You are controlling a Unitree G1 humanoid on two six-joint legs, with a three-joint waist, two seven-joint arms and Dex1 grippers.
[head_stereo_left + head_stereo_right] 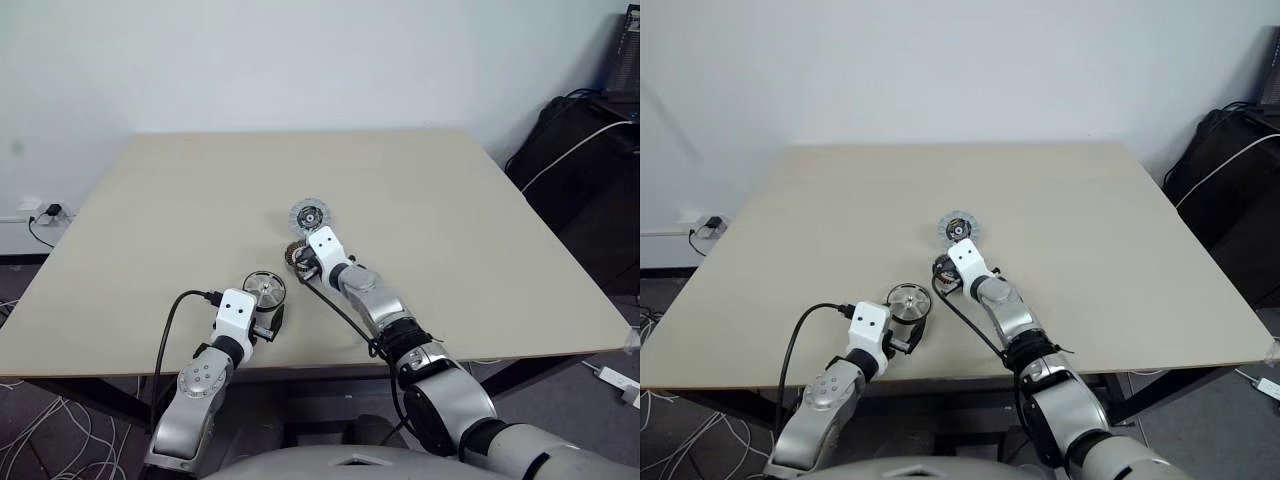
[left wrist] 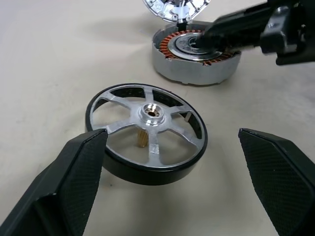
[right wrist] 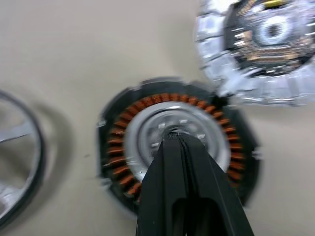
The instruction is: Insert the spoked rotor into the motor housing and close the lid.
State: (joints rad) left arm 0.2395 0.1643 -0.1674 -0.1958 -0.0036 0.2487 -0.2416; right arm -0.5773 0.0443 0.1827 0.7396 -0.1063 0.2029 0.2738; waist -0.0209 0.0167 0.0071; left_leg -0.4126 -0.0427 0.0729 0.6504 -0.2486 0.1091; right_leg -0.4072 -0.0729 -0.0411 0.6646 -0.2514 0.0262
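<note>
The motor housing (image 3: 147,105), a ring of copper windings in a grey case, lies mid-table. My right gripper (image 3: 172,137) is shut, its tips at the housing's pale centre. Just beyond lies the lid, a pale grey-blue disc with a dark hub, touching or nearly touching the housing's far edge. Nearer me is the spoked rotor, a silver round piece with a black rim and a raised centre hub. My left gripper (image 2: 170,140) is open, one finger on each side of the rotor's near edge without touching it.
All three parts sit on a beige table (image 1: 450,220) near its front half. Dark bags with a white cable (image 1: 580,150) stand off the table's right side. A wall socket with plugs (image 1: 45,212) and loose floor cables lie at the left.
</note>
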